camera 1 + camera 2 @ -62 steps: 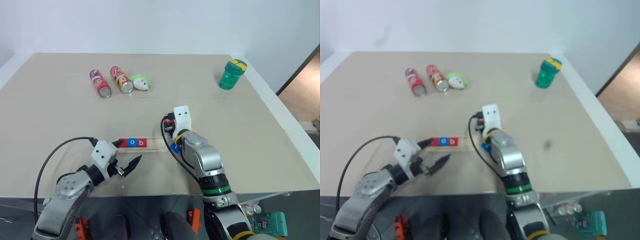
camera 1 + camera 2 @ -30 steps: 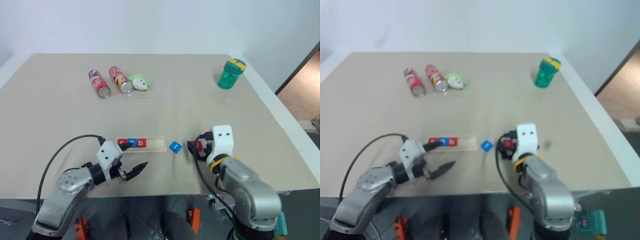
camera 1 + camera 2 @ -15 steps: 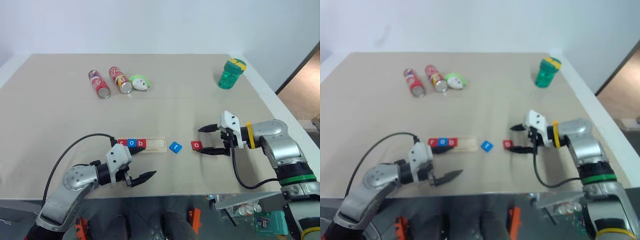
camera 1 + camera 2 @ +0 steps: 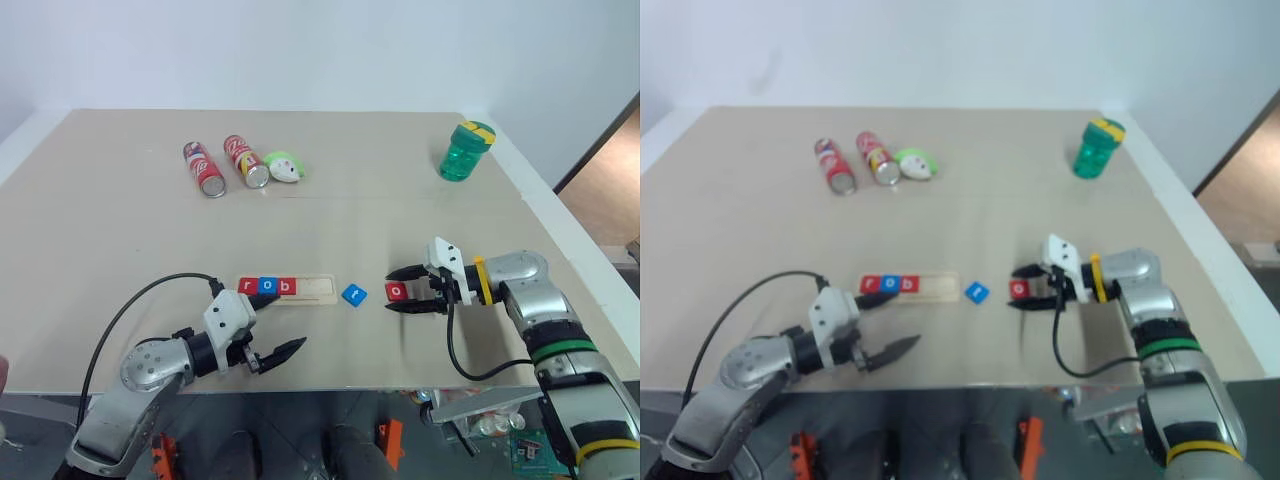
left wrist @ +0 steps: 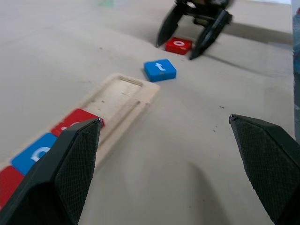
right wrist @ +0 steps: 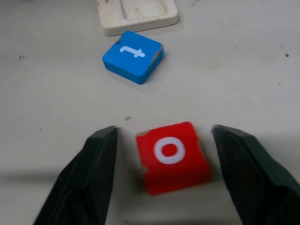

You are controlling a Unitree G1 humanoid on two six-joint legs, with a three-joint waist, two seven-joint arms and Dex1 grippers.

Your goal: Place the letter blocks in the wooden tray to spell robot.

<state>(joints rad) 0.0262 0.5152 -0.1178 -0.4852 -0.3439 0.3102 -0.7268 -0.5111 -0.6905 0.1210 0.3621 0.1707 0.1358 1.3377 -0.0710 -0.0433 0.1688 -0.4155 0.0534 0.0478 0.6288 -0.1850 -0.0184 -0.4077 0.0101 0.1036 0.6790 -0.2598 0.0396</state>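
The wooden tray (image 4: 318,290) lies near the table's front, with red r (image 4: 247,285), blue o (image 4: 265,285) and red b (image 4: 284,286) letter blocks in its left part and its right end bare. A blue t block (image 4: 353,294) lies on the table just right of the tray. A red o block (image 6: 171,155) lies farther right. My right gripper (image 6: 165,128) is open and low over the table, its fingers straddling the red o block with a gap on each side. My left gripper (image 5: 164,119) stands wide open in front of the tray, holding nothing.
Two red soda cans (image 4: 202,168) (image 4: 243,160) and a green-and-white object (image 4: 285,166) lie at the back left. A green jar (image 4: 466,149) stands at the back right. The table's right edge (image 4: 560,250) runs close behind my right arm.
My right arm has swung out to the right, and its gripper has come down pointing left. Its fingers have narrowed around the red o block. The left gripper has moved a little to the right and toward the table's front.
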